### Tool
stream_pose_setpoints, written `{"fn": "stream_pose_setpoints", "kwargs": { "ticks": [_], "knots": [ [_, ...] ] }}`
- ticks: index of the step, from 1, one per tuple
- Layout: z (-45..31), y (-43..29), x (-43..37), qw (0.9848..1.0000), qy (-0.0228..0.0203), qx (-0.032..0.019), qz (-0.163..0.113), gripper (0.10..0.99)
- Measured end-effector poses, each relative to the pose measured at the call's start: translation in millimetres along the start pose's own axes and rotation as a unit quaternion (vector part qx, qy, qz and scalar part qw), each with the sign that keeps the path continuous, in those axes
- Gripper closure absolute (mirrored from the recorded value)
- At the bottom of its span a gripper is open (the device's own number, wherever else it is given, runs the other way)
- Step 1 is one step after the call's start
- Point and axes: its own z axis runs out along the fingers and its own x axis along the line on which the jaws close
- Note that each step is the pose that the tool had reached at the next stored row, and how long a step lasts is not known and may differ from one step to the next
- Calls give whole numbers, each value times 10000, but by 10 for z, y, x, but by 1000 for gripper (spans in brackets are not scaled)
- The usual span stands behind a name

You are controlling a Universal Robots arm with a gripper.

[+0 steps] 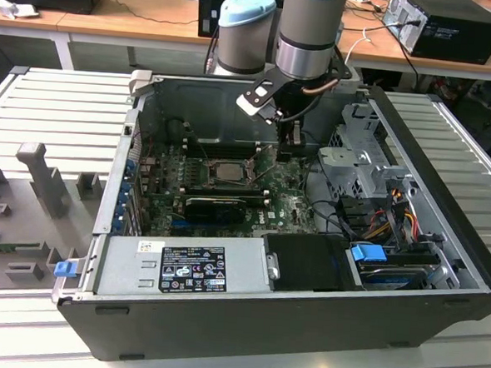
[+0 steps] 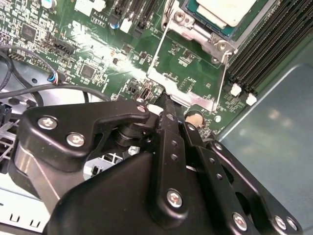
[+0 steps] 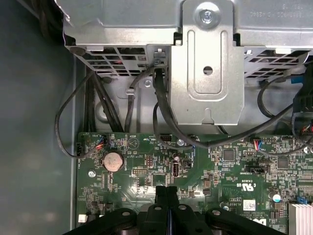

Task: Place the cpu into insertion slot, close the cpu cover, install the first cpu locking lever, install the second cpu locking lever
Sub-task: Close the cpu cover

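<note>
A: How does the gripper stand?

B: Closed. In the first wrist view its two black fingers lie flat against each other with no gap between them, tips down over the green motherboard.

A: Is it holding anything?

B: Nothing I can see between them. In the second wrist view the tips sit right at the free edge of the cpu cover, the side away from its hinge. Whether they press on the metal or stop just short of it, I cannot tell.

A: And the cover itself?

B: It is up. The silvery frame is swung off the socket toward the gripper, and the board shows through its square cut-out.

A: The cpu?

B: It lies in the insertion slot, pale metal top up and uncovered, on the far side of the cover's hinge from the fingertips. In the exterior view the arm reaches down into the open computer case, with the gripper low beside the socket, on the exterior view's right.
</note>
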Motion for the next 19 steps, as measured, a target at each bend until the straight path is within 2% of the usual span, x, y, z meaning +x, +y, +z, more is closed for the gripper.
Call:
{"fn": "stream_pose_setpoints", "kwargs": {
  "ticks": [10, 19],
  "knots": [
    [-6, -151, 1, 10000, 0, 0, 0, 980],
    [-9, -229, 2, 10000, 0, 0, 0, 980]
  ]
}}
